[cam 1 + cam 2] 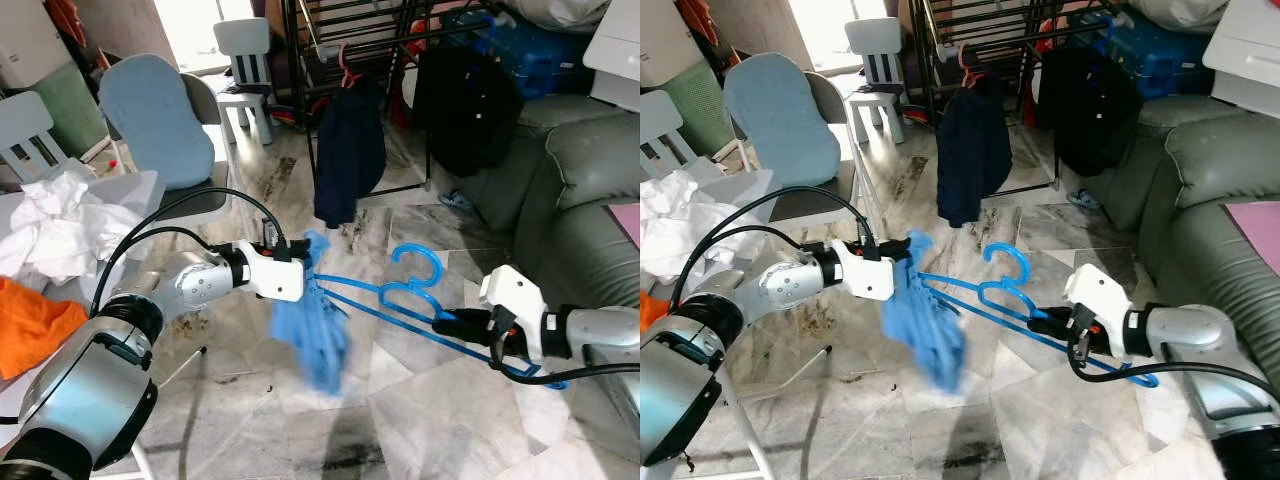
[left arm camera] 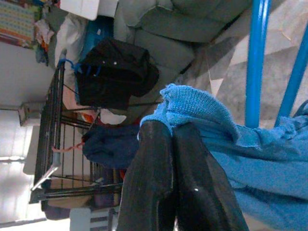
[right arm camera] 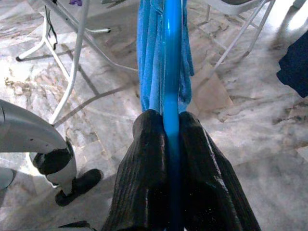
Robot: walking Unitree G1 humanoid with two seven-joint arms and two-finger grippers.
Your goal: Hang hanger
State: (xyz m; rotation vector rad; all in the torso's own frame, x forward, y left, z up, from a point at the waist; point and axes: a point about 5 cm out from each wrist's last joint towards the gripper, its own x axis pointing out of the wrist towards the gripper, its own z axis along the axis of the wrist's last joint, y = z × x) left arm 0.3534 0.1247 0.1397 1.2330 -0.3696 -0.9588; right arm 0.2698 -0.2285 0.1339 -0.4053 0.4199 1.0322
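Left eye view shows the robot standing on a marble floor (image 1: 420,420) with both arms out in front, holding a blue hanger (image 1: 400,300) between them with a blue knitted garment (image 1: 315,335) draped on its near-left end. The left tool (image 1: 312,262) sits just left of the middle of the frame; in the left wrist view its 2 fingers (image 2: 159,187) are pressed together on a fold of the blue garment, with the hanger's bars just beside it. The right tool (image 1: 450,322) is at about 4 o'clock, and the right wrist view shows its fingers (image 3: 144,187) clamped on the hanger's blue bar, one on each side. The hanger lies tilted and nearly flat in the air, its hook at about 3 o'clock from the middle, well apart from the black clothes rack (image 1: 350,40) at 12 o'clock, where a dark navy garment (image 1: 348,150) and a black one (image 1: 465,100) already hang. A grey sofa (image 1: 570,180) stands at 3 o'clock, a chair with a blue cushion (image 1: 155,120) at 10 o'clock, and white crumpled cloth (image 1: 60,225) on a bench at 9 o'clock. By my reading, the garment is only on one end of the hanger; carrying it to the rack and hooking it on a rail is not yet done.
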